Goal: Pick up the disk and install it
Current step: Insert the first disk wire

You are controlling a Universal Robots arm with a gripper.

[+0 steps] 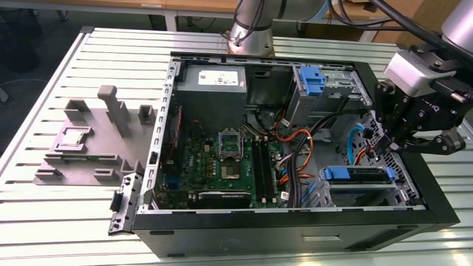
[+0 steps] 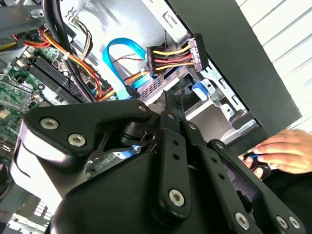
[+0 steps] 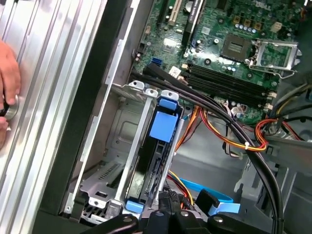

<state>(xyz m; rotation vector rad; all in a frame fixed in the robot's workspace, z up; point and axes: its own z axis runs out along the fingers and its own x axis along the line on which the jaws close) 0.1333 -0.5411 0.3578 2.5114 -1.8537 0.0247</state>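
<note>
The disk (image 1: 358,174) sits in the drive cage at the front corner of the open computer case (image 1: 296,221), on the exterior view's right, its blue rails showing along the top. In the first wrist view the disk (image 3: 147,170) stands on edge in the metal cage, with a blue tab over it. My gripper (image 1: 415,147) hangs over the case's wall on the exterior view's right, above and a little behind the disk, apart from it. Its fingers meet with nothing between them in both wrist views (image 3: 166,209) (image 2: 168,100).
A grey moulded fixture (image 1: 96,138) lies on the slotted table (image 1: 44,216) at the exterior view's left. Inside the case are a power supply (image 1: 210,80), an upright blue latch (image 1: 312,80), the motherboard (image 1: 221,160) and loose cables (image 3: 234,141). A person's hand (image 3: 7,87) rests beside the case.
</note>
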